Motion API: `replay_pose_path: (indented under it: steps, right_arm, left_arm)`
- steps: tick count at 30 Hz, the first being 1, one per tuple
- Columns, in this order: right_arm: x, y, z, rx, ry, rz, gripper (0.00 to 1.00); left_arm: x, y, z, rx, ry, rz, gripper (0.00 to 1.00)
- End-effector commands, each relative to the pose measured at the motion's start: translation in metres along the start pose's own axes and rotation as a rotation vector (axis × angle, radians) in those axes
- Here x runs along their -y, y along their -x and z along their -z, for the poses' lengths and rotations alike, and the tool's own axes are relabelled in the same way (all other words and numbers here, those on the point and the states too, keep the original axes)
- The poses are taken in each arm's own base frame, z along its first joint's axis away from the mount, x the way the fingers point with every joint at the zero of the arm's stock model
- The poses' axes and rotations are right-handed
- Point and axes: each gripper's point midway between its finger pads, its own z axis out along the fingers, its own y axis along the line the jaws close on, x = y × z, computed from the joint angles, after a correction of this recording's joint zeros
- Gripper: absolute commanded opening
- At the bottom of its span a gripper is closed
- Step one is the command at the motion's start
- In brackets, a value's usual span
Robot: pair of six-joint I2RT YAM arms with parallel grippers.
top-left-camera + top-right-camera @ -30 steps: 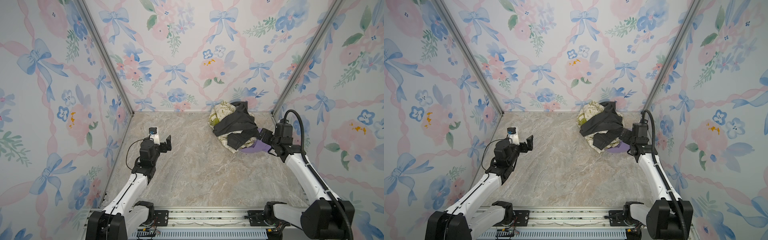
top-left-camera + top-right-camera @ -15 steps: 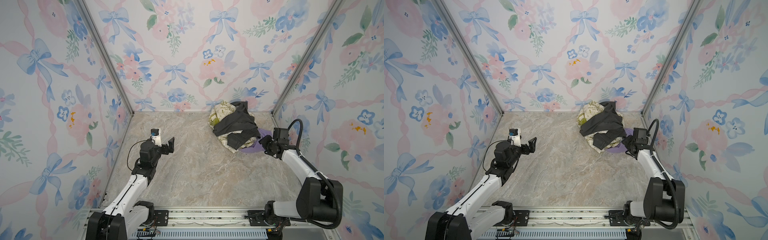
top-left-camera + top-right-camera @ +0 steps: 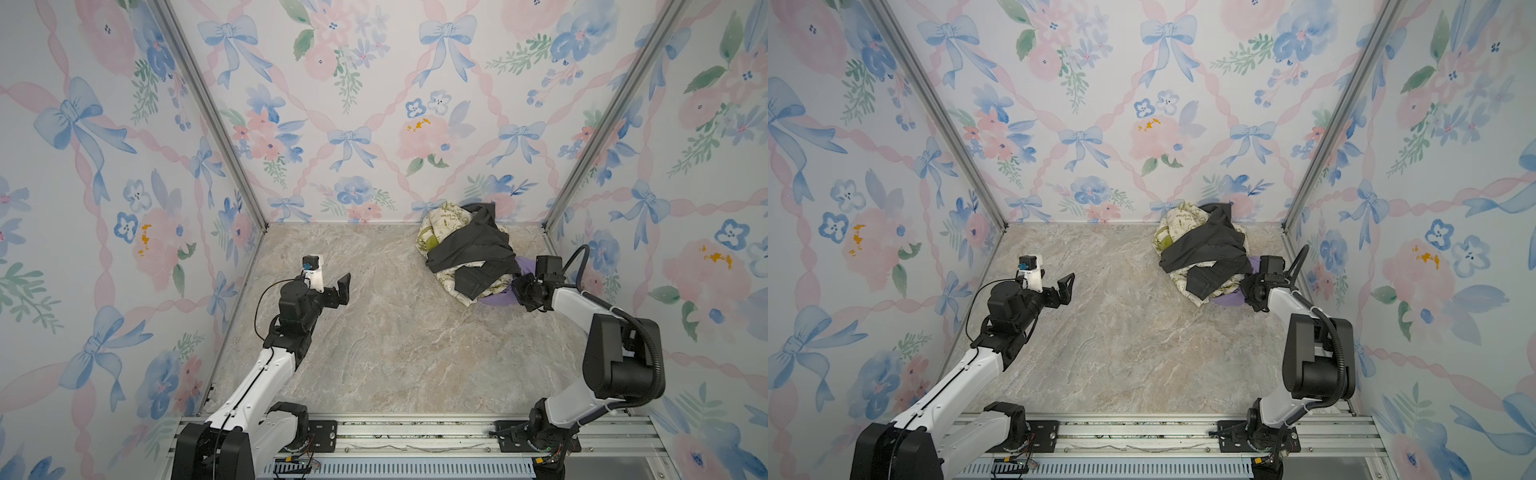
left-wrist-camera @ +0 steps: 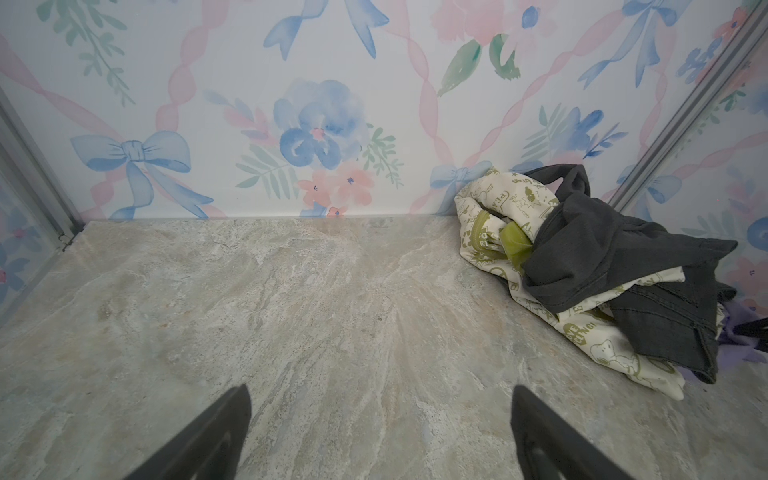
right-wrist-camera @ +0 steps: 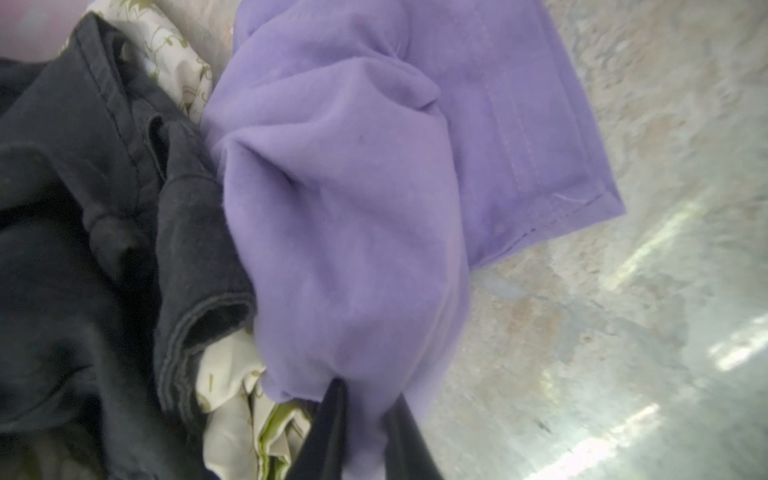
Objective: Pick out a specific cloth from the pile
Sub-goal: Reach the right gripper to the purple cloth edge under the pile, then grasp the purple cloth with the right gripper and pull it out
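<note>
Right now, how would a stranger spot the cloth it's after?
In the far right corner of the marble table sits a pile. At its near right edge, in the right arm's jaws, pokes out the cloth: plain lavender, unlike the dark grey cloth and the green-printed cream cloth beside it.

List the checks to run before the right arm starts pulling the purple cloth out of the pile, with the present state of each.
1. Right gripper shut on the purple cloth: ok, a fold is pinched between its fingers.
2. Only purple in the grip: ok, nothing else shows between the fingers.
3. Purple cloth free of the pile: not ok, the dark grey cloth and the cream cloth lie over part of it.
4. Left gripper out of the way: ok, open, apart from the pile.
5. Room to pull: ok, bare table in front of the pile.
</note>
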Motion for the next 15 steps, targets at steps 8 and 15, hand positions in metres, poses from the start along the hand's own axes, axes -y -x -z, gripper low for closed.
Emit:
replay_pose_path:
  steps: [8,15]
  right_arm:
    - [-0.026,0.024,0.034,0.124,0.049,-0.034,0.0]
    - [-0.068,0.049,0.087,0.273,0.134,-0.004,0.0]
  left_arm:
    - [0.002,0.021,0.003,0.055,-0.016,-0.018,0.98]
    - [0.006,0.033,0.002,0.074,-0.033,-0.021,0.98]
